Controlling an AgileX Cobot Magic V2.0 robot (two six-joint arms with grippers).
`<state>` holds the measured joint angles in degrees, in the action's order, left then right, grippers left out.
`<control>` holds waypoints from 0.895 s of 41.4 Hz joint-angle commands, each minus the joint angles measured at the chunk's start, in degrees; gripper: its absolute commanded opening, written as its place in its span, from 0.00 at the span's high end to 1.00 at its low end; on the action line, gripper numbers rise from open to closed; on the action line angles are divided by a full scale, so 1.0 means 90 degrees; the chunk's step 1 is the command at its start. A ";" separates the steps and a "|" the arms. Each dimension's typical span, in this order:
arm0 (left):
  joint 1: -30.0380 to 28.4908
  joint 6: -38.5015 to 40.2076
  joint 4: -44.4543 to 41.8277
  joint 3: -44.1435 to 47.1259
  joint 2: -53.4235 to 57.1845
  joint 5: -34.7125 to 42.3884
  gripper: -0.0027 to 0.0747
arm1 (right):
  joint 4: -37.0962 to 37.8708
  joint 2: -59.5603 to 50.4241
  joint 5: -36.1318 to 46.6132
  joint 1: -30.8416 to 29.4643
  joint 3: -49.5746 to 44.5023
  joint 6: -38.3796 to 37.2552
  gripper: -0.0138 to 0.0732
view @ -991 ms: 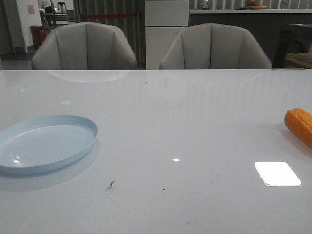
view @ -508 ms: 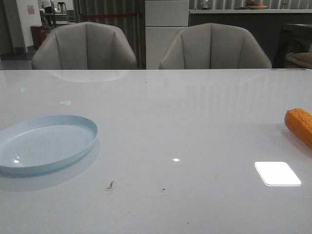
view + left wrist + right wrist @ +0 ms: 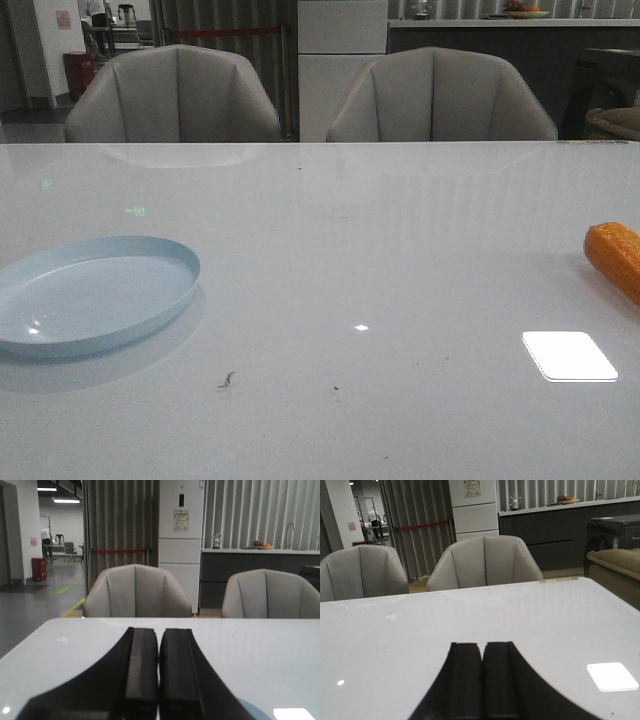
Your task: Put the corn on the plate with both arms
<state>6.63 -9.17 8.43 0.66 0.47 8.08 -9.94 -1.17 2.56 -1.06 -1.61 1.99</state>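
The orange corn (image 3: 617, 257) lies on the white table at the far right of the front view, partly cut off by the frame edge. The pale blue plate (image 3: 90, 293) sits empty at the left. Neither arm shows in the front view. In the left wrist view my left gripper (image 3: 159, 632) is shut with nothing between the fingers, above the table; a sliver of the plate (image 3: 248, 709) shows beside it. In the right wrist view my right gripper (image 3: 482, 646) is shut and empty over bare table. The corn does not show in either wrist view.
Two grey chairs (image 3: 175, 95) (image 3: 440, 97) stand behind the table's far edge. A bright light reflection (image 3: 569, 355) lies on the table at the right, near the corn. Small dark specks (image 3: 227, 380) lie near the front.
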 commanded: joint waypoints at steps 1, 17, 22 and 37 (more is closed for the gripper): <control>0.0049 -0.0002 0.0059 0.0041 0.0117 0.0858 0.85 | 0.0056 -0.0092 0.0951 -0.0009 0.0252 0.0025 0.76; 0.0049 -0.0002 -0.0535 -0.1770 -0.0704 0.0175 0.84 | 0.0159 0.0805 0.0047 -0.0009 0.2648 0.0025 0.76; 0.0049 -0.0002 -0.0535 -0.2567 -0.1673 0.0176 0.84 | 0.0159 0.1717 -0.0177 -0.0009 0.3492 0.0025 0.76; 0.0049 -0.0002 -0.0535 -0.3741 -0.4387 -0.0345 0.84 | 0.0159 0.4464 -0.1268 -0.0009 0.4682 0.0025 0.76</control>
<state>6.63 -9.17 3.67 -30.91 -34.91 1.93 -8.97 34.67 -10.22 -1.06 38.58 1.99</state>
